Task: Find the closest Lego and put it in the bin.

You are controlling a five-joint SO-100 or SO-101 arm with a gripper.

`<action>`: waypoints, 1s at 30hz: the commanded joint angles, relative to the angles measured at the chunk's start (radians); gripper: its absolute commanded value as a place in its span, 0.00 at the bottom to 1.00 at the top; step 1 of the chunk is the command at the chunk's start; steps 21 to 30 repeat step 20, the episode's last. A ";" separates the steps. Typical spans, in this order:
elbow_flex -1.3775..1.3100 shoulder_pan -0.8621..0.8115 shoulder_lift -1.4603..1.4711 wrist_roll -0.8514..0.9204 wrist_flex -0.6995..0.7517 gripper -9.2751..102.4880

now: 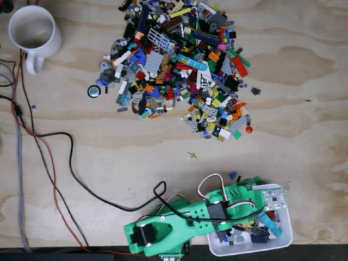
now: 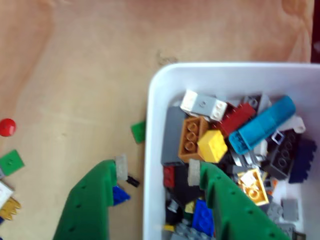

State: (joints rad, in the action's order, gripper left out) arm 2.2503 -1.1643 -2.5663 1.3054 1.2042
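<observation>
**Open hand astride the wall of the bin**

Green hand (image 2: 157, 170) has its two fingers apart and nothing is between them except the left wall of the bin (image 2: 155, 125) in the wrist view. One finger (image 2: 92, 200) stands outside over the worktop (image 2: 85, 65), the other is inside over the collected bricks. Close to the inner fingertip lie a yellow brick (image 2: 212, 146) and an orange-brown brick (image 2: 192, 137); further in there is a long light-blue piece (image 2: 262, 125). Outside, just beside the wall, lies a small green tile (image 2: 138, 132). In the fixed view the green arm (image 1: 185, 223) reaches over the white bin (image 1: 288, 231) at the lower right. The big Lego pile (image 1: 179, 65) lies well apart, at the top centre, and a white mug (image 1: 32, 32) stands at the top left corner.
</observation>
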 commanded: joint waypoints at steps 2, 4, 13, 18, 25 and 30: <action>-0.204 0.529 0.057 -0.129 0.103 0.25; -0.184 0.652 0.072 -0.170 0.106 0.25; -0.147 1.020 0.140 -0.334 0.089 0.24; -0.147 1.049 0.201 -0.345 0.051 0.24; -0.146 1.055 0.207 -0.345 0.044 0.24; -0.146 1.055 0.207 -0.345 0.044 0.24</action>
